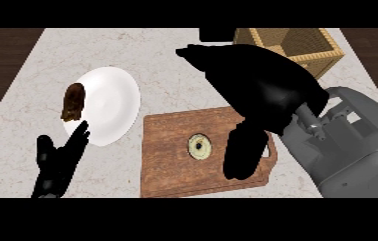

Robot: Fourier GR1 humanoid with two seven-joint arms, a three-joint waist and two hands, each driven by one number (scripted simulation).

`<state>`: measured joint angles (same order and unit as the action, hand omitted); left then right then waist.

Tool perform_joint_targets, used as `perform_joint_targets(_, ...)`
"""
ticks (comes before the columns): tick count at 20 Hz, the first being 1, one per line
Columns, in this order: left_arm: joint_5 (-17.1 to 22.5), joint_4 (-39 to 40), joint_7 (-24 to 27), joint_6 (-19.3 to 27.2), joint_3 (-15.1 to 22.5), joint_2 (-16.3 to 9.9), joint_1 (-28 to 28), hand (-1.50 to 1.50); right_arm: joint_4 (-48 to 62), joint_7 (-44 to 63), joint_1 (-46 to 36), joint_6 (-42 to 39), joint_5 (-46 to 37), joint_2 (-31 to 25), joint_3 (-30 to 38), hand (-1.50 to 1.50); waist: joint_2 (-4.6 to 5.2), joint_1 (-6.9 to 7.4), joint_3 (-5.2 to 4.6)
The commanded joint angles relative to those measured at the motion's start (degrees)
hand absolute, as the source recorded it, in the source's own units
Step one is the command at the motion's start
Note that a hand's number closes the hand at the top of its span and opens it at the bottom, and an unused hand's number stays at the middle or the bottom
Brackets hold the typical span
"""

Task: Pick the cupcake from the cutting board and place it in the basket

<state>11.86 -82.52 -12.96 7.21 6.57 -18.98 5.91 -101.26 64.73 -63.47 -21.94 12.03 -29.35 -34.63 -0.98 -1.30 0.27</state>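
The cupcake (199, 147), small and round with a pale yellowish top, sits near the middle of the brown wooden cutting board (170, 177). My right hand (258, 85) hovers above the board's far right corner, open, fingers stretched toward the upper left. Its thumb hangs down just right of the cupcake and does not touch it. The woven basket (327, 54) stands at the far right, partly hidden behind that hand. My left hand (59, 160) rests open at the lower left, fingers up.
A white plate (111, 100) lies left of the board, with a dark brown piece of food (73, 102) on its left edge. Bare marble counter (162, 60) stretches between the plate and the basket. The left hand's fingertips overlap the plate's near rim.
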Motion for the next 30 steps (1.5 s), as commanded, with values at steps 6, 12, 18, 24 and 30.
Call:
perform_joint_targets(6, -1.05, 2.29, 2.43, -1.85, 1.54, 1.29, 4.76, 0.00, -3.02, 9.47, 4.52, 4.55, -5.45, 3.76, -5.65, -1.50, 0.67, 1.16, -0.34)
perform_joint_targets(12, -0.20, 0.39, -0.62, -3.19, 0.27, -0.03, 3.22, 0.00, 0.34, 2.66, 10.67, 6.47, -14.45, 5.44, -7.95, -1.50, 0.91, 1.49, -0.29)
perform_joint_targets(18, -2.46, 1.59, 0.14, -0.59, 0.84, 2.55, 2.38, 0.00, 1.32, 3.87, 15.46, 6.62, -19.41, 8.35, -12.93, -1.50, 0.86, 1.23, -0.31)
perform_joint_targets(24, -1.44, 1.96, 0.43, -3.56, -0.83, 1.19, 3.92, 0.00, 3.14, -1.56, 20.28, 6.33, -23.88, 8.51, -11.40, -1.50, 0.89, 1.37, -0.29)
perform_joint_targets(30, -3.34, 7.74, 2.84, -2.93, -1.17, 3.43, 0.44, 0.00, 4.65, -4.79, 24.35, 6.96, -29.94, 10.86, -13.29, -1.50, 0.99, 1.00, -0.31)
